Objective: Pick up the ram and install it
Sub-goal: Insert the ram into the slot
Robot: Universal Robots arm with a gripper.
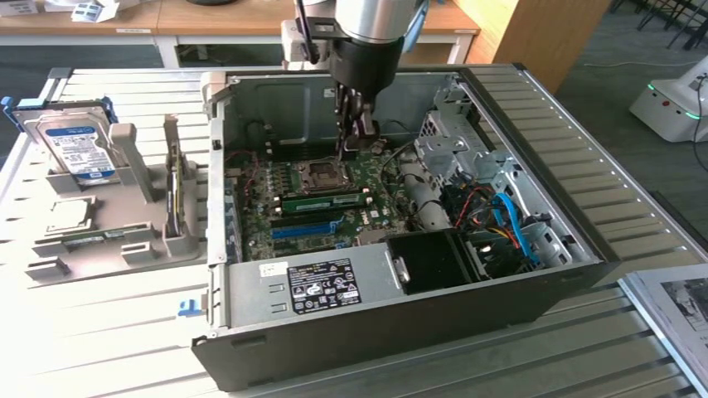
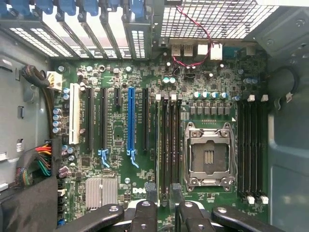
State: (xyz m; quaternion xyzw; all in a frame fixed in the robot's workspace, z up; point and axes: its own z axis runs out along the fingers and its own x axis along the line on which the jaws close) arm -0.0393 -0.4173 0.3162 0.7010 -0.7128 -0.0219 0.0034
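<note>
The ram (image 1: 321, 200) is a long green stick standing on edge in a black slot of the motherboard (image 1: 277, 217), just beside the CPU socket (image 1: 324, 172). In the wrist view it shows as a thin green edge (image 2: 160, 145) beside the dark slots left of the socket (image 2: 209, 154). My gripper (image 1: 361, 139) hangs inside the open computer case, above the board and apart from the ram. In the wrist view its two black fingers stand apart, and the gripper (image 2: 162, 194) is open and holds nothing.
The case walls (image 1: 520, 157) close in the board, with a drive cage, cables and a black fan block (image 1: 437, 259) at the exterior view's right. A bright blue slot (image 1: 301, 229) lies nearer the front. A grey stand on the table holds a hard drive (image 1: 72, 145) and an upright card (image 1: 172, 182).
</note>
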